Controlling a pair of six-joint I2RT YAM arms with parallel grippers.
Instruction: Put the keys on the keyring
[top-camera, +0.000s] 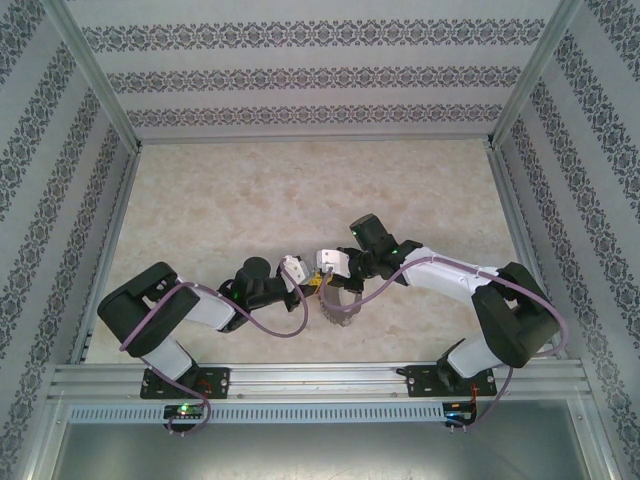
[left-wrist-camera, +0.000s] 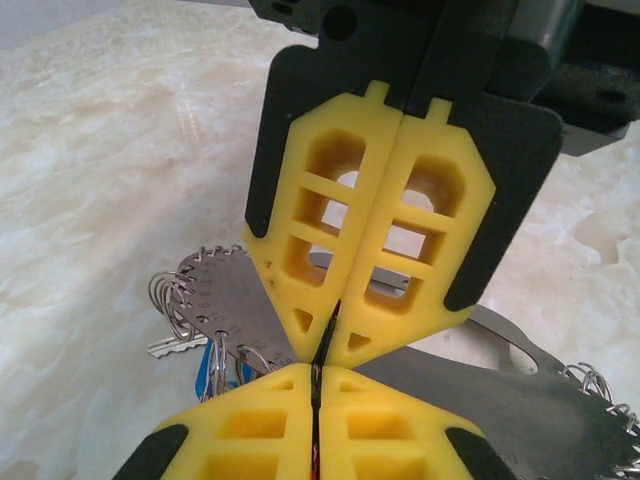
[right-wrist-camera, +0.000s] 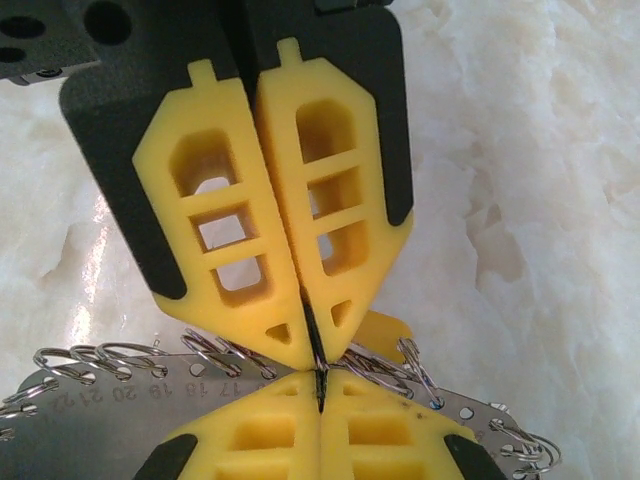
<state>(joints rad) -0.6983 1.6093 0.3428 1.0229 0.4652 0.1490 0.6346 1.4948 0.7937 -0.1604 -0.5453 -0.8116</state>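
Left gripper (left-wrist-camera: 315, 378) and right gripper (right-wrist-camera: 320, 388) both pinch shut, tip to tip, on a thin sliver I cannot identify, the keyring (top-camera: 340, 305) hanging beneath them at mid-table with some keys (left-wrist-camera: 168, 348) seemingly threaded already, so the task looks partway done.

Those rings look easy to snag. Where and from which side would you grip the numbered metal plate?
Likely pinch the numbered metal plate across its bare flat faces, coming from the side away from the split rings lining its holed edge. It is thin.
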